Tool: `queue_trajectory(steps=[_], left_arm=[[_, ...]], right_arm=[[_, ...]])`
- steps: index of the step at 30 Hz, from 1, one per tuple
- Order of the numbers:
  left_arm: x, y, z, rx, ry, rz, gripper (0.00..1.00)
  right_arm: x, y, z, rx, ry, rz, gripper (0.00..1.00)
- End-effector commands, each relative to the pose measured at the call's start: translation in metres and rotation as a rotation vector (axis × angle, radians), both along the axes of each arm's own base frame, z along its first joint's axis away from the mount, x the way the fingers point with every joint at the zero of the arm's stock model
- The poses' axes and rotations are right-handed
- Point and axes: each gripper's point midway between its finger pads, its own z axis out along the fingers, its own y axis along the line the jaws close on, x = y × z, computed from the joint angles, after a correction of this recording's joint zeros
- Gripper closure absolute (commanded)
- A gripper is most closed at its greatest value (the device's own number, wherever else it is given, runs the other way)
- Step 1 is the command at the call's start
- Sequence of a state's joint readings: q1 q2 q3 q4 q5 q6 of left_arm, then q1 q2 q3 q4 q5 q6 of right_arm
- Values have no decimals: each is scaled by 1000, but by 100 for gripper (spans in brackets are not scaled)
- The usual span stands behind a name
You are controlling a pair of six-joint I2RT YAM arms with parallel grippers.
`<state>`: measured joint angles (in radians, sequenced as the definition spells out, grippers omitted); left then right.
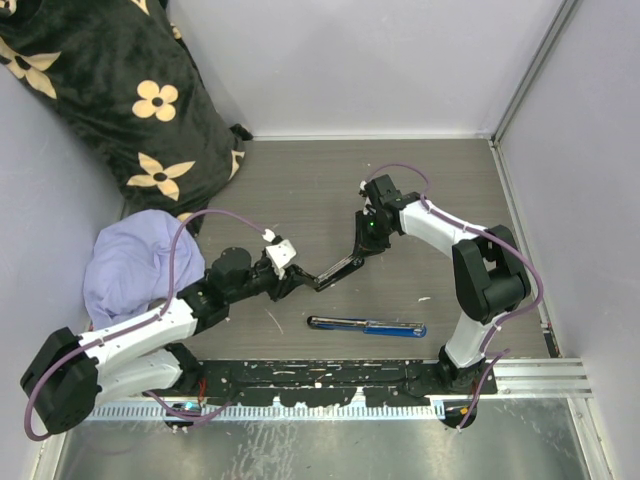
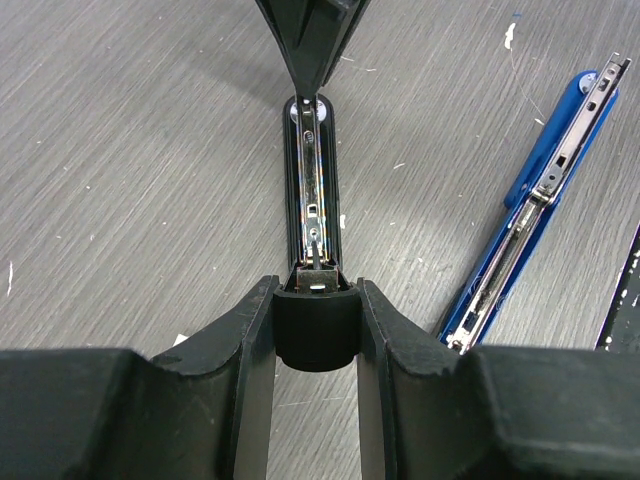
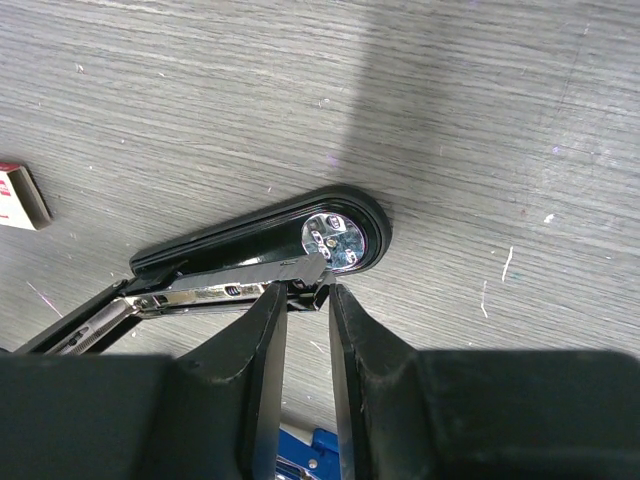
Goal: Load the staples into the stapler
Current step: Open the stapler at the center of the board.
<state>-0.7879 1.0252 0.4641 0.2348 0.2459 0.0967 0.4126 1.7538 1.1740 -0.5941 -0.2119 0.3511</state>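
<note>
Stapler (image 2: pixel 312 190), rear clamped in left hand (image 2: pixel 317 295)

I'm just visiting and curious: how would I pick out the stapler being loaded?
Look at the middle of the table. The black stapler is there, its rear gripped by the left fingers. The blue stapler lies untouched beside it, nearer the near edge.

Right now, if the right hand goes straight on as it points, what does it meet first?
The black stapler: its metal rail lies right at the tips of the right hand. Depth is unclear; it may already touch.
</note>
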Motion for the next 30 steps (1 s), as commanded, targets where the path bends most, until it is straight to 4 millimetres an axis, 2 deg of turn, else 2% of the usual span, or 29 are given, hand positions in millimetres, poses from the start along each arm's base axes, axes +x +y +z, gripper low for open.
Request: queue_trajectory(steps=[1,10,17,22,26,30], left_arm=[[-23,-10,5,-35,56,-92,76],[-35,2,-26,-8,145,-57,73],[-49,-6,-31,21,133,-83,72],[-53,-8,-41,46,148,-84,71],[-52,-13,-30,20,131,-91,67],[-45,-24,-3,-33,86,-101,59]], right_arm=[[-17,-58,-38,-267,57,-30,83],[-12,-70,-45,-326,41,-50,83],[6,-76,-46,-311,21,-76,83],[7,-71,-48,-272,23,-67,83],[3,-68,-48,-249,18,-52,82],[-1,-61,-42,-213,-7,1,82]])
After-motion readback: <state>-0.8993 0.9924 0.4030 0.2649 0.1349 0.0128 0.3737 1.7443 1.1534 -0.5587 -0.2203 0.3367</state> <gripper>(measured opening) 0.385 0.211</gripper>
